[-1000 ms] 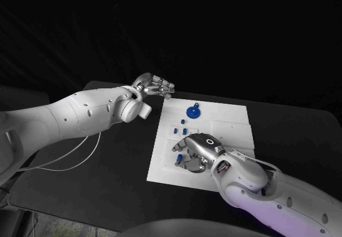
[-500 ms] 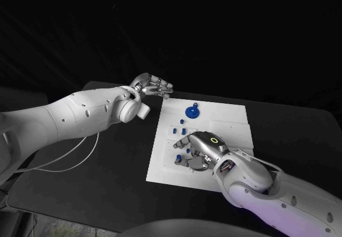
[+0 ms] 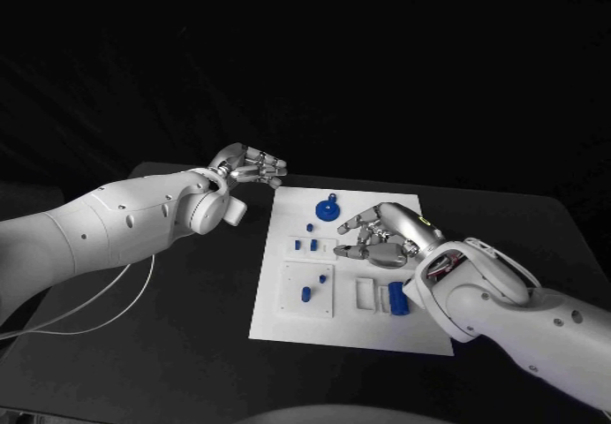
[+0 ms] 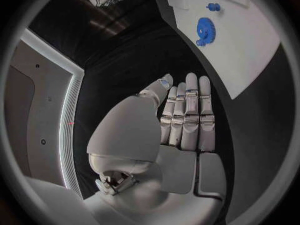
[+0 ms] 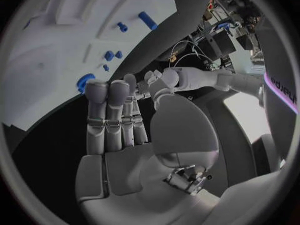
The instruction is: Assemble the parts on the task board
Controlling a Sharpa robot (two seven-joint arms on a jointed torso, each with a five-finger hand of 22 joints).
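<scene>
Black table [image 3: 178, 291] carries the task board [image 3: 350, 327], long axis running away from the robot; both hands are empty.

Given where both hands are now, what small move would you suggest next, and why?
Probably lower the right hand onto a loose blue part on the task board: it hovers above the board holding nothing, while the left hand waits beyond the board's corner.

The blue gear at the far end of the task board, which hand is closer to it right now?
Left. The right hand hovers over the board well above and short of the blue gear, empty. The left hand is off the task board, past its far corner, fingers together.
</scene>
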